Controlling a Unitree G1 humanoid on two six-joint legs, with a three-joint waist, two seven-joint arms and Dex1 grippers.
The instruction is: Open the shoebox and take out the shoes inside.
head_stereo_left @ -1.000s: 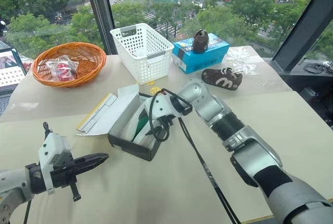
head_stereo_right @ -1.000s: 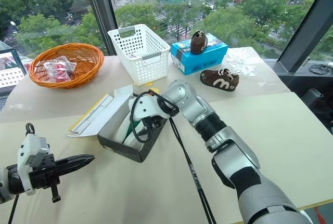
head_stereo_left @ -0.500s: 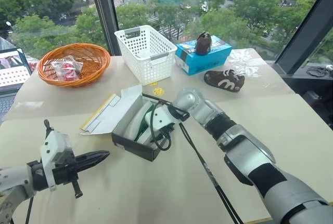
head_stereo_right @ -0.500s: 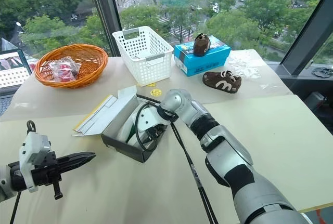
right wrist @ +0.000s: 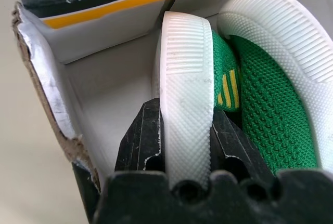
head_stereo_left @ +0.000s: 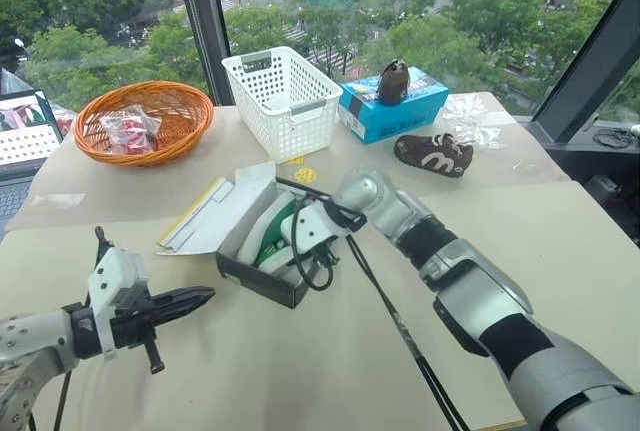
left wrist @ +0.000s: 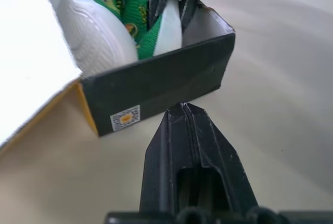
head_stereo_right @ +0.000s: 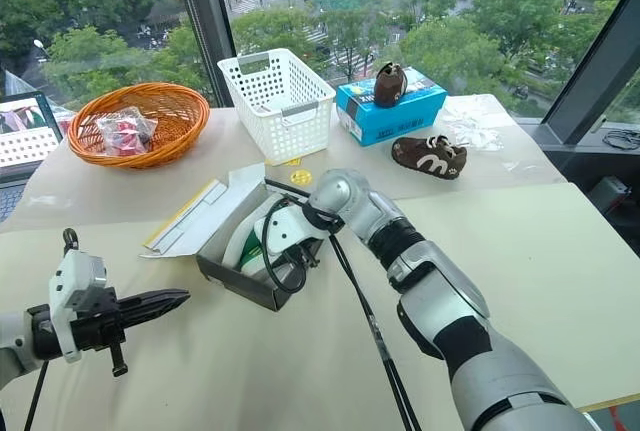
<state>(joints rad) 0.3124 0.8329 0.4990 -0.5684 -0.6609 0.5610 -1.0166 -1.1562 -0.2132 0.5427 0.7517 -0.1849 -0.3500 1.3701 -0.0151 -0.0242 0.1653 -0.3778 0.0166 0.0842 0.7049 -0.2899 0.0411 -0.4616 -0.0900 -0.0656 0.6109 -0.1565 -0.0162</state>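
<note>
Shoebox (head_stereo_left: 262,269) sits open near the middle of the tabletop (head_stereo_left: 560,241), lid flap folded back toward the left edge, black base with pale lining facing the near edge. Nearest the near-left corner, the left gripper (head_stereo_left: 196,299) hangs above the table with its fingers pressed together, nothing in them, tips aimed at the box's black end wall but apart from it. Right gripper (right wrist: 186,133) is down inside the box — its two black fingers straddle the white ribbed sole edge of one of the shoes (left wrist: 132,24), pads touching both sides, so it's pinching that shoe. Second green shoe lies just beside it, further in, both standing on edge. Step in hand, as I read it: lid is done, first shoe is being gripped for extraction. Next move calls for a lift clear of the box wall without dragging the light cardboard base along; the grip is on a narrow sole edge, so slip or twist is the risk, and the idle left gripper could brace the box. Further back: yellow disc (head_stereo_left: 305,175), white basket (head_stereo_left: 282,101), orange wicker basket (head_stereo_left: 140,121) at the far-left corner, blue box (head_stereo_left: 390,106) and brown shoes (head_stereo_left: 431,153) toward the far-right corner.
</note>
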